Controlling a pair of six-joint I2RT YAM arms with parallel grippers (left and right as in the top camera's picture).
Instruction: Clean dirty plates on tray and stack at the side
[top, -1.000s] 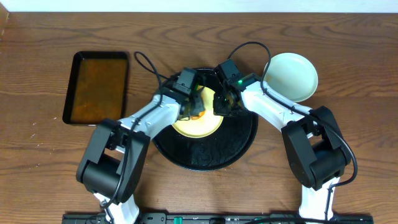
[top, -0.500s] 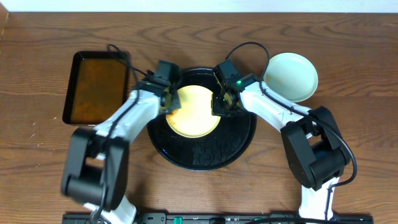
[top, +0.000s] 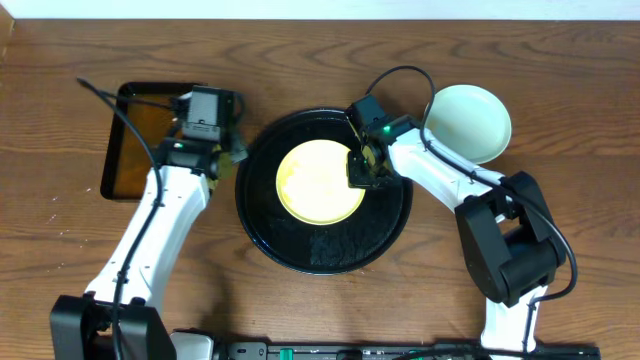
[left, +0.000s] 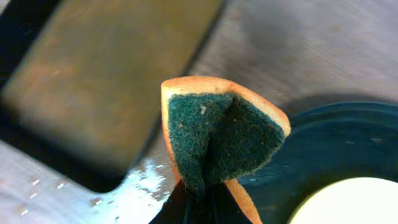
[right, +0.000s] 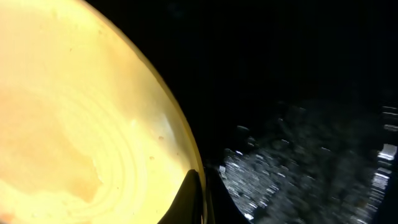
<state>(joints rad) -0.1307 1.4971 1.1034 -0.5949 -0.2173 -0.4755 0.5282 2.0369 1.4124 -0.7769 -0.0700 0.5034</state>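
Right gripper (top: 360, 176) crowds one edge of the yellow plate (top: 312, 183); other edges stand free.

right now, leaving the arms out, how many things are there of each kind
plates: 2 (yellow plate, mint plate)
trays: 2 (round black tray, rectangular tray)
sponges: 1 (sponge)
total: 5

Overhead looks straight down; both wrist views sit close (sharing the tray (left: 339, 140)).
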